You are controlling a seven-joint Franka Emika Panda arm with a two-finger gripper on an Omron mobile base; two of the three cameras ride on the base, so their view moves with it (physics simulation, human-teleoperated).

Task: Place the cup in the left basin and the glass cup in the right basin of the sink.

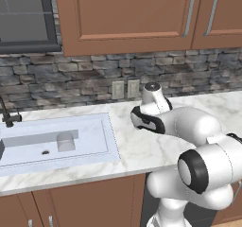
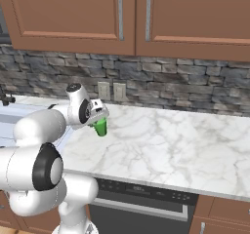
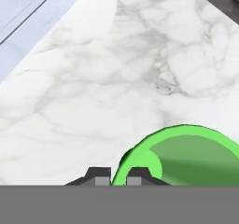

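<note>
Green rim filled the near edge of the hand view: the cup [image 3: 186, 157] sat right at the pincer [image 3: 115, 177], whose two dark tips stood close together with the cup's wall pinched between them. From the right base view the same cup [image 2: 101, 126] hung under the pincer [image 2: 99, 117], clear of the marble bench [image 2: 166, 145] and not resting on it, so it looked lifted rather than set down.

Away from the cup toward the sink [image 1: 109, 141], the bench lay bare. Inside the sink, the glass cup [image 1: 65, 141] already stood in the right basin [image 1: 90, 136], beside the small dark drain hole [image 1: 45, 152]. The thin dark tap [image 1: 6, 113] rose at the back rim of the sink. The left basin lay beyond the divider, mostly outside the left base view.

By this reading, half the task was done: the glass cup was placed. What remained was carrying the green cup across the right basin, lowering it into the left basin and releasing it.
</note>
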